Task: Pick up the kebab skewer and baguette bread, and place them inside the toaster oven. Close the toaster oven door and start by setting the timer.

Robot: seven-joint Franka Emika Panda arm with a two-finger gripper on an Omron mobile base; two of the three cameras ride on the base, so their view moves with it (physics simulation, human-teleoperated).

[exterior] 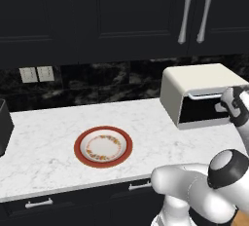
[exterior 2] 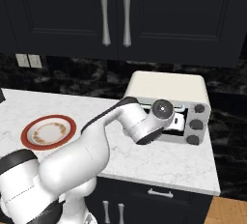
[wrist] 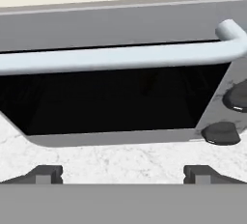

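Observation:
The cream-white toaster oven [exterior: 194, 81] [exterior 2: 169, 85] stands at the right end of the counter. Its dark glass toaster oven door [wrist: 111, 97] [exterior: 202, 114] looks upright against the front, with the silver bar handle [wrist: 120, 56] along its top edge. My gripper [wrist: 123, 175] [exterior: 222, 106] hovers just in front of the door, below the handle, open with nothing between its fingertips [wrist: 46, 174]. Dark knobs [wrist: 221, 132] [exterior 2: 197, 124] sit to the right of the door. The kebab skewer and the baguette bread are out of view; the dark glass hides the inside.
A red-rimmed plate [exterior: 78, 147] [exterior 2: 25, 133] lies bare on the marble counter [exterior: 44, 142], left of the oven. A dark appliance [exterior: 4, 127] stands at the far left edge. Black cabinets with silver handles [exterior: 185, 13] hang above.

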